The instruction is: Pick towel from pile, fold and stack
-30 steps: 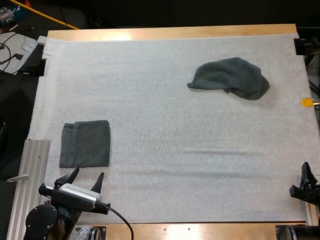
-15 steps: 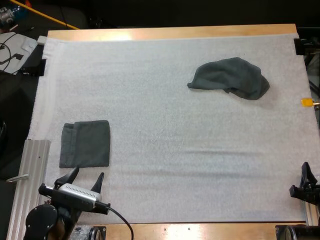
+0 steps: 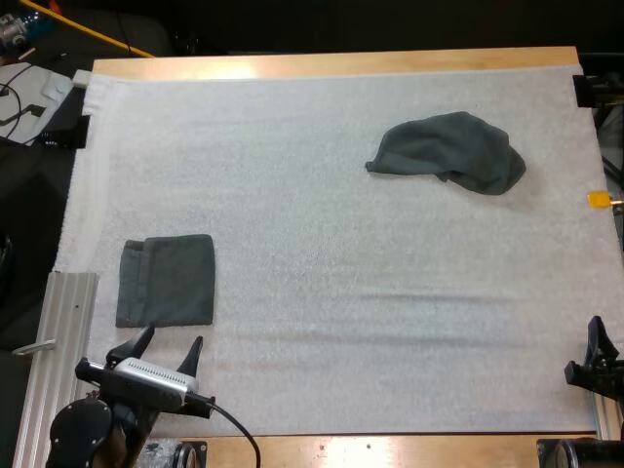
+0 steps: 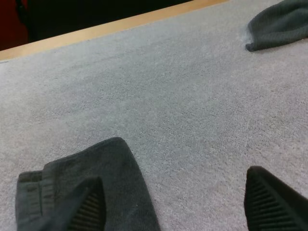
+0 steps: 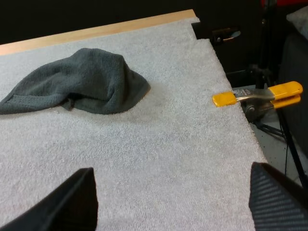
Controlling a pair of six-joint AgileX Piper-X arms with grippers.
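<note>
crumpled towel [image 3: 447,151] and folded towel [image 3: 167,281] haven't moved; left gripper [image 4: 174,175] and right gripper [image 5: 172,169] jaws stay apart.

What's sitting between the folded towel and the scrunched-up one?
Nothing sits there. Between the folded towel and the crumpled towel there is just bare white mat, as the high view shows.
</note>
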